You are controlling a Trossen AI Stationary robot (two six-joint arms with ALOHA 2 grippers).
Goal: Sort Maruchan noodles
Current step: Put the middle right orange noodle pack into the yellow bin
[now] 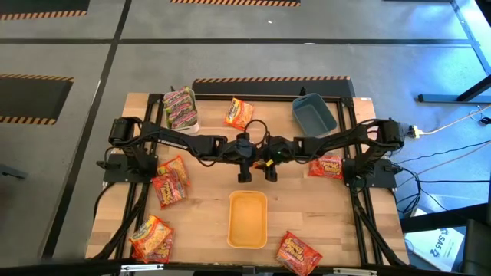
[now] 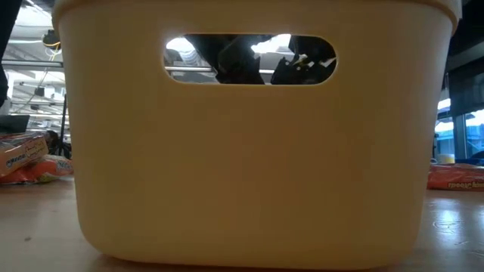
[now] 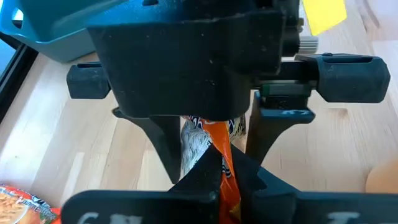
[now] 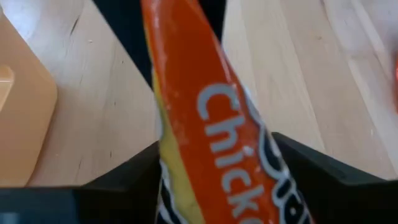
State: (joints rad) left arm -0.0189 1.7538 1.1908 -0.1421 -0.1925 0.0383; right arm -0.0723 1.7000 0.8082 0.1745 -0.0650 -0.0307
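A crinkly orange-and-yellow plastic noodle packet (image 4: 211, 124) hangs edge-up between the two grippers over the middle of the pale plank desk (image 1: 322, 222). The left gripper (image 3: 214, 180) has its dark fingers pinched onto the packet, while the right gripper (image 4: 217, 186) fingers flank it, contact unclear. A smooth, rounded yellow bin (image 1: 248, 219) sits just in front.

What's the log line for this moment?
position: mid-table | left gripper: shut on orange packet | right gripper: at orange packet | yellow bin: empty

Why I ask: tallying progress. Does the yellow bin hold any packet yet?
No, the yellow bin shows only its bare floor from above.
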